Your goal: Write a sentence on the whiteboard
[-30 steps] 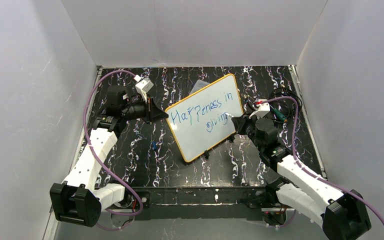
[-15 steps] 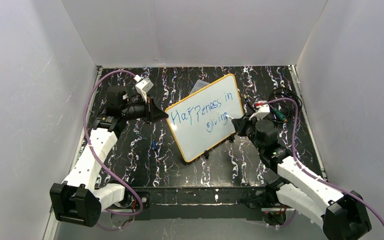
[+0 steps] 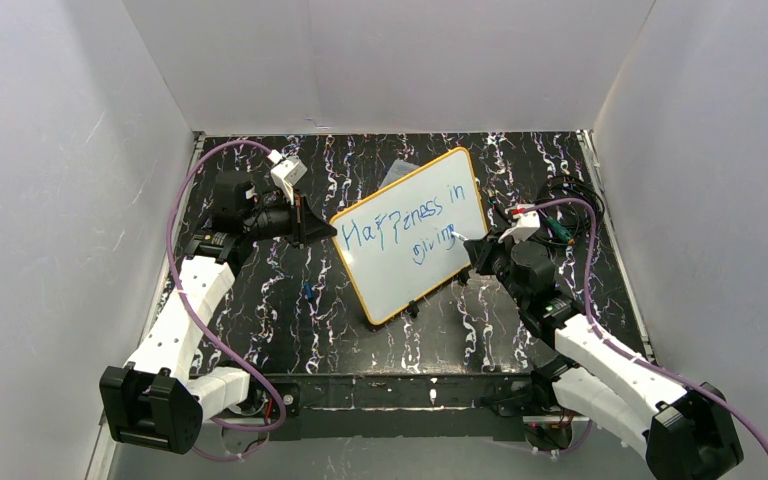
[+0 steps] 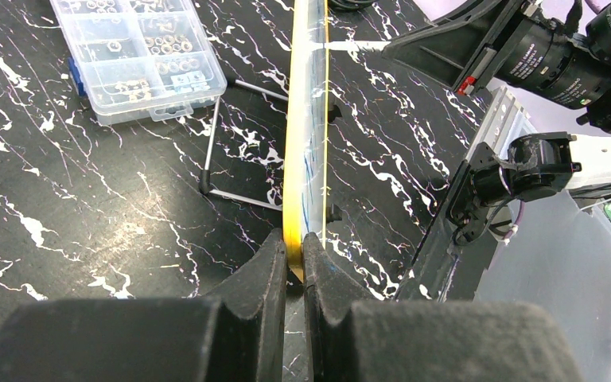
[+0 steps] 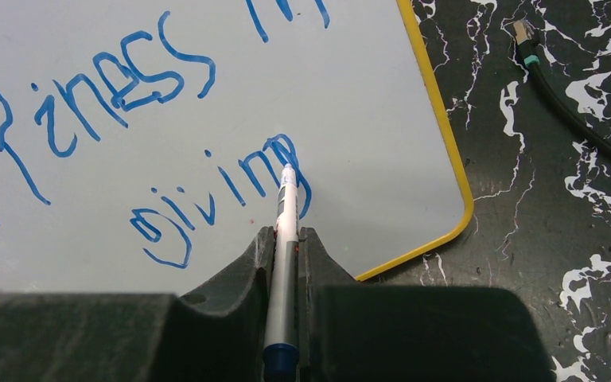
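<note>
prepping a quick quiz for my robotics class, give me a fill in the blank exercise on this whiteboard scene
1. Of the left pincer and the right pincer, the one shut on the frame of the whiteboard is the ___.
2. The lettering on the whiteboard is ___ in colour.
3. The marker held in the right pincer has its tip at the last letter of the word ___.

Missing words: left; blue; giving

The left arm (image 3: 185, 300) reaches forward from its base, and the left gripper (image 4: 293, 255) is clamped on the whiteboard (image 4: 296, 119) edge. The right arm (image 3: 600, 350) stretches forward and inward. The right gripper (image 5: 286, 243) pinches a marker (image 5: 286, 203), fingers closed tight around it.
</note>
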Tool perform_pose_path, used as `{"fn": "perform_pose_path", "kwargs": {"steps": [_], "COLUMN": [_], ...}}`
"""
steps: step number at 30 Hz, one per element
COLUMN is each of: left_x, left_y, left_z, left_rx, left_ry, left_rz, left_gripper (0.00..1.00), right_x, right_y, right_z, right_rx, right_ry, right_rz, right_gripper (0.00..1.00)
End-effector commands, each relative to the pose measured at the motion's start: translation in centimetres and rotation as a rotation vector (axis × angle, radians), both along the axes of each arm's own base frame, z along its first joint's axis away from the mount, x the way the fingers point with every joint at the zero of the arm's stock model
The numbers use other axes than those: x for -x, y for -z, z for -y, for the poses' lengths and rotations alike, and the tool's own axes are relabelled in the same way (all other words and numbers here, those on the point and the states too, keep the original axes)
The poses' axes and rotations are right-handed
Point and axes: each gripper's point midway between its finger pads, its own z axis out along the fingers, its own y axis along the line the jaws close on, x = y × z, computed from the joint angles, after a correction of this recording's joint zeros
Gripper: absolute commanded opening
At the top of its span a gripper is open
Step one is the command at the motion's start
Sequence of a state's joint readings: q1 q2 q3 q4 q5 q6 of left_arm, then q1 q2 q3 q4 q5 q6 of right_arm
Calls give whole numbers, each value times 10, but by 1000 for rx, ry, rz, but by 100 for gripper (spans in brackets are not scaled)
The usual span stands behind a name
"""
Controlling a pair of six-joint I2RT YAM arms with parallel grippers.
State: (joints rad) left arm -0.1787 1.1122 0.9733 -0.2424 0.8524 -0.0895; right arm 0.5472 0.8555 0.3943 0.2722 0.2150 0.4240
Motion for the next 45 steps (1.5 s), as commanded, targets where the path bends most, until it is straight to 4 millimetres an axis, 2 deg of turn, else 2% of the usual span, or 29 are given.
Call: {"fn": "perform_pose_path", "kwargs": {"steps": [1, 8, 13, 17, 22, 33, 40, 45], "left_x": [7, 7, 7, 7, 7, 7, 8, 8], "left_y": [-10, -10, -10, -10, -10, -10, -10, -10], "left_z": [4, 4, 4, 4, 4, 5, 5, 4], "left_rx": [11, 11, 12, 12, 13, 14, 17, 14], "left_ry": [49, 49, 49, 49, 50, 55, 60, 52], "left_rz": [59, 59, 57, 57, 58, 57, 57, 57], "left_gripper": [0, 0, 0, 0, 0, 0, 0, 0], "right_x": [5, 7, 8, 4, -2, -14, -15, -12], "right_y": [14, 11, -5, -17, -20, -20, -13, -20], "right_z": [2, 2, 6, 18, 22, 14, 10, 9], "right_rx": [11, 9, -4, 6, 27, 18, 16, 13], "right_ry": [2, 0, 14, 75, 100, 96, 78, 66], "right_rz": [-36, -37, -4, 35, 52, 81, 71, 73], "right_gripper": [1, 1, 1, 1, 1, 1, 1, 1]}}
